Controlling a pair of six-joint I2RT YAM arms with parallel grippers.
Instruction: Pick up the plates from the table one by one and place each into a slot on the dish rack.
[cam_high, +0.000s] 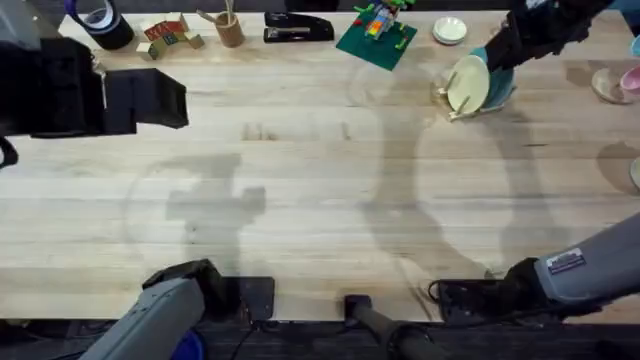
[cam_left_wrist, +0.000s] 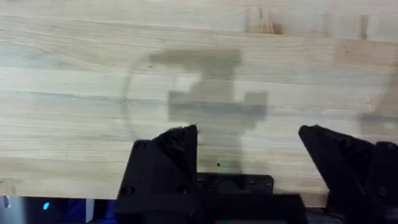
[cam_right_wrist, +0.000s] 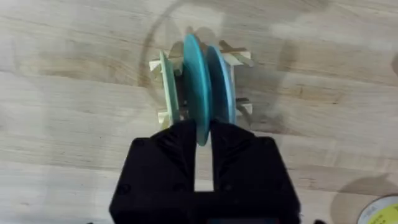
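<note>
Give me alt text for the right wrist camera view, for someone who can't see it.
The right tool grips the rim of a turquoise plate standing on edge in the small wooden dish rack, between a cream plate and a pale blue plate that also stand upright. The rack sits on the pale plank table.

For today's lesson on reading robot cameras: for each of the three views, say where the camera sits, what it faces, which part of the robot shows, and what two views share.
Overhead: fixed above the arm bases, looking down and forward across the table; both arms show, the right gripper at the dish rack.
Left wrist: on the left arm, facing bare planks; the left gripper is open.
Right wrist: on the right arm, facing the rack; the right gripper is shut on the turquoise plate.
Shared: overhead and right wrist both show the rack with the cream plate.
</note>
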